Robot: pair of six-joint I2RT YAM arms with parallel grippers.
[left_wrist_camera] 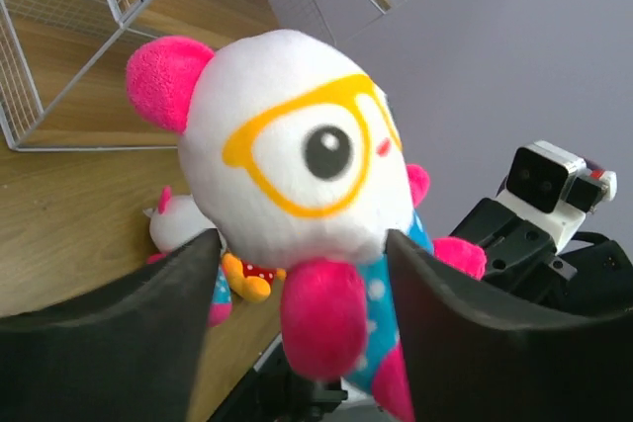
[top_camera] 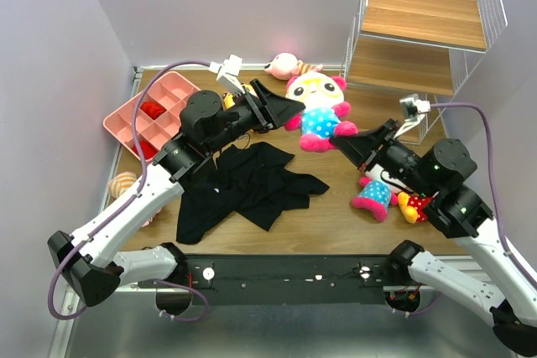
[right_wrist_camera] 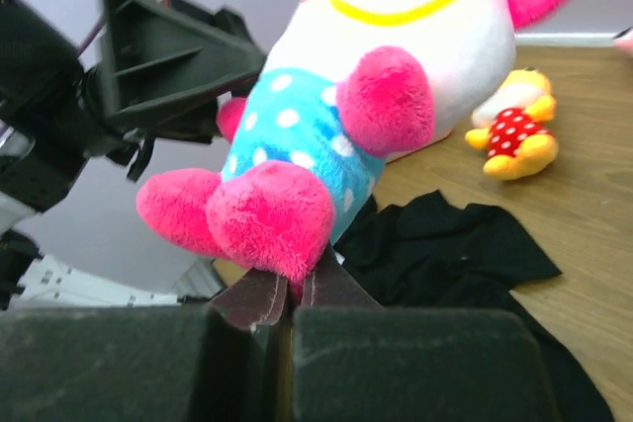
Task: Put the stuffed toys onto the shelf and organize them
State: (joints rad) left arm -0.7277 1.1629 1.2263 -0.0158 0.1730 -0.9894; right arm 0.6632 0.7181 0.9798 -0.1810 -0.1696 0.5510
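White-faced blue doll (top_camera: 319, 113) is up off the table (top_camera: 336, 228), strung between both grippers, roughly mid-table and near the shelf (top_camera: 424, 14), to its left-front. R gripper (right_wrist_camera: 287, 289) is clamped tight on one pink foot, jaws pressed together w/ the plush pinched at the tips. L gripper (left_wrist_camera: 302, 244) stands parted, fingers (left_wrist_camera: 148, 323) either side of the doll's chin and pink arm; can't tell if the pads press it or just flank it. Doll hangs tilted, head toward the L gripper, feet toward the R.

Shelf, white wire w/ wood boards, sits at the far right corner. Other blue doll (top_camera: 373, 194) lies on the table by the R arm, w/ a yellow doll (top_camera: 413, 205) just beside it, partly under that arm. 2nd yellow doll (right_wrist_camera: 514, 135), red dotted body, lies on the table beyond the L gripper; top view shows only a sliver of it behind the arm. Pink doll (top_camera: 285, 64) lies at the far edge by the back wall, left of the shelf. Black cloth (top_camera: 252, 182) is spread crumpled below and nearer than the held doll. Pink tray (top_camera: 176, 90) sits far left, red bits in some compartments.
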